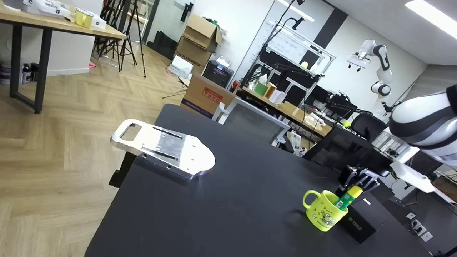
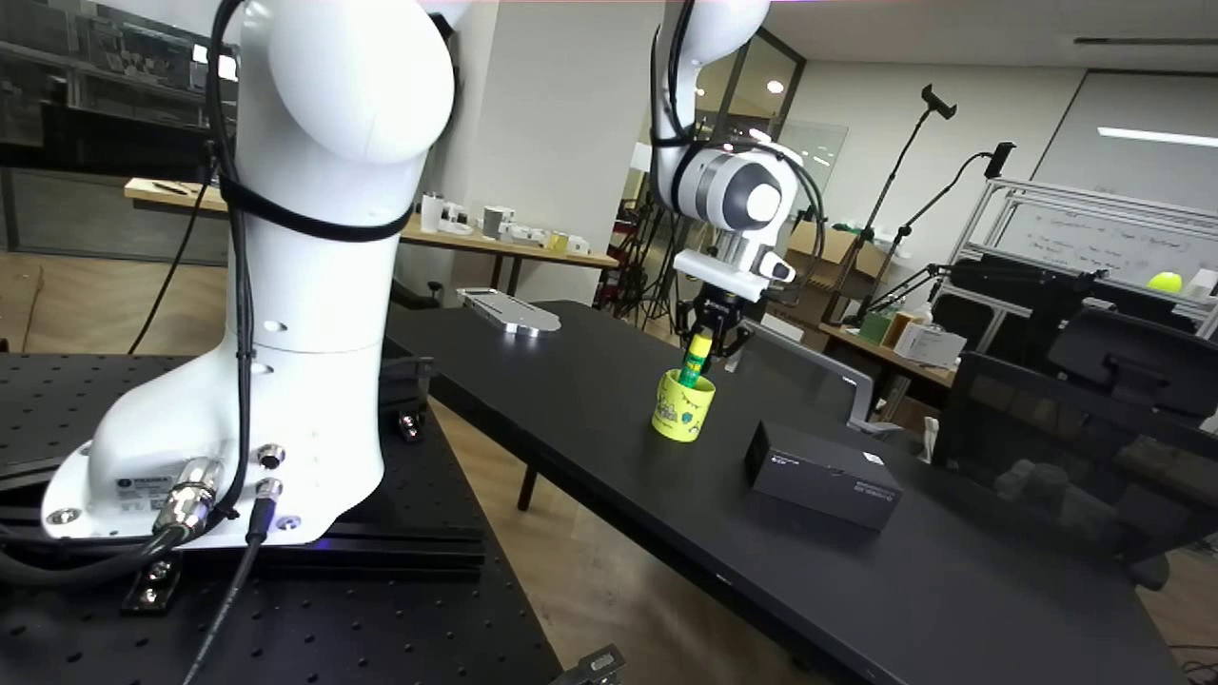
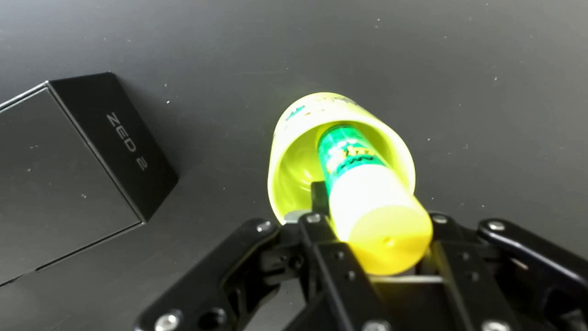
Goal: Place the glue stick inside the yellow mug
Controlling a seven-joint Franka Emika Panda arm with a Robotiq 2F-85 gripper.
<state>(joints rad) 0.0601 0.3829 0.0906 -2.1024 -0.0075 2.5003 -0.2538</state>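
The yellow mug (image 1: 323, 213) stands upright on the dark table, its handle showing in an exterior view. It also shows in an exterior view (image 2: 680, 414) and the wrist view (image 3: 314, 109). The glue stick (image 1: 348, 198), green with a yellow cap, is tilted; its green lower end is inside the mug's mouth, and its cap is above the rim. It also shows in the wrist view (image 3: 349, 154). My gripper (image 3: 367, 207) is just above the mug, with the stick between its fingers. The left fingertip lies against the stick; the right fingertip is against its other side.
A black "ZED 2" box (image 1: 357, 225) stands near the mug; the wrist view shows it (image 3: 131, 147) at the left. A silver-white flat tool (image 1: 171, 146) lies at the table's far end. A grey-framed chair (image 1: 255, 116) stands against the table's edge.
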